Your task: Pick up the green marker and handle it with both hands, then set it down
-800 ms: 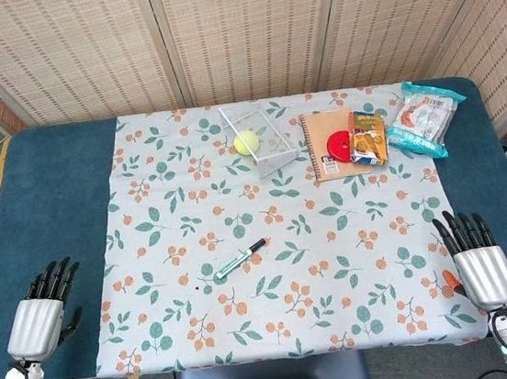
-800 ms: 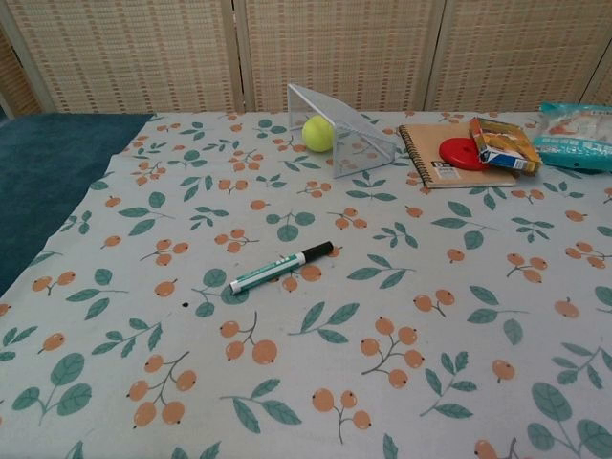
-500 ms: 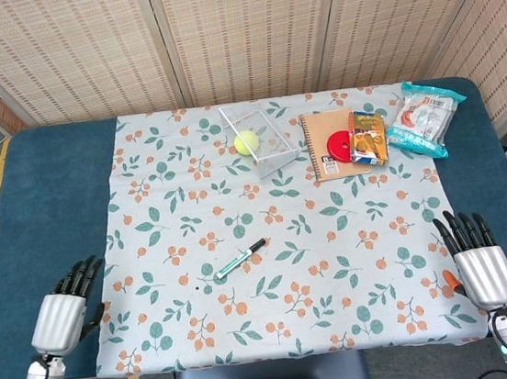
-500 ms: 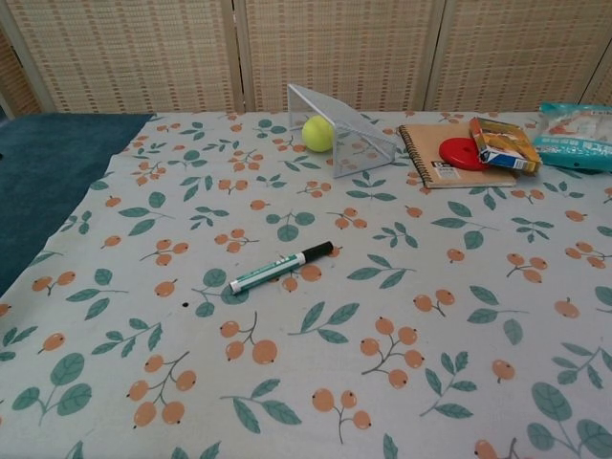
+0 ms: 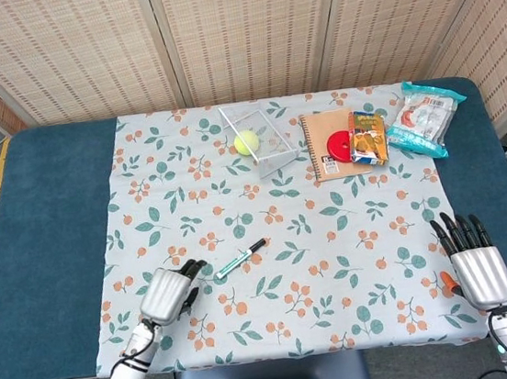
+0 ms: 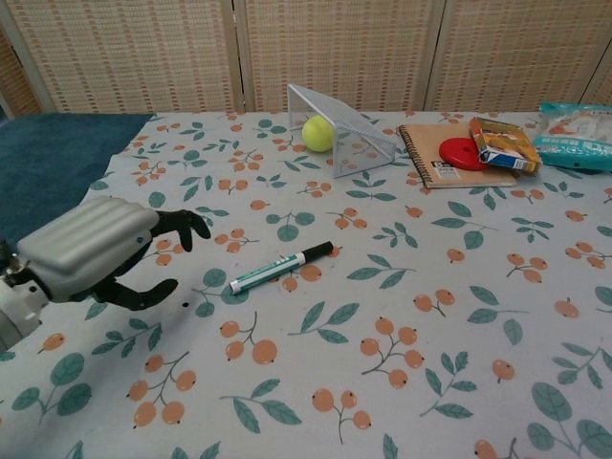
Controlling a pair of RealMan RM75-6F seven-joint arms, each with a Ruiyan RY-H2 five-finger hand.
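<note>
The green marker (image 5: 241,258) with a black cap lies flat on the floral cloth near the table's middle; the chest view shows the marker (image 6: 280,267) slanting up to the right. My left hand (image 5: 171,291) hovers just left of it, fingers apart and empty; in the chest view the left hand (image 6: 100,250) fills the lower left, fingertips short of the marker's green end. My right hand (image 5: 475,263) hovers at the table's right front edge, fingers spread, holding nothing. The chest view does not show it.
A clear box (image 5: 262,137) with a yellow ball (image 5: 246,142) stands at the back. To its right lie a notebook (image 5: 321,138) with a red disc (image 5: 338,148), a snack box (image 5: 367,137) and a plastic bag (image 5: 423,118). My right hand's thumb is orange.
My left hand has swept from the table's left front edge rightward onto the cloth, close to the marker. The marker and my right hand have stayed put.
</note>
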